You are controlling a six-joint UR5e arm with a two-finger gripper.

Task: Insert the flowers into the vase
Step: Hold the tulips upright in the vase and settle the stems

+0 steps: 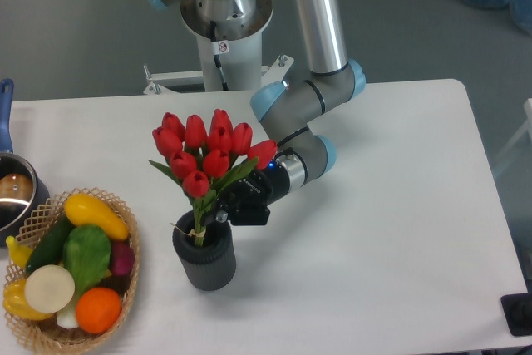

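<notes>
Tulips (pixel 209 149) up over the vase (pixel 204 259) — red heads bunched tight, green stems running down into the round mouth, the stem ends just inside the rim. Bunch leans a touch to the right, toward the gripper (pixel 223 208). That gripper comes in from the right at a slant, black body tucked against the leaves, fingers pinching the stems just above the vase's lip. Vase stands upright on the white table (pixel 382 230), dark and ribbed, near the front edge. Arm (pixel 303 106) folds down behind it, grey links with pale blue joint caps. Left of the vase, close by, sits a wicker basket (pixel 125 288) — yellow squash, green pepper, orange and more inside. Far left edge: a metal pot (pixel 15 193) with a blue handle, partly cut off.
</notes>
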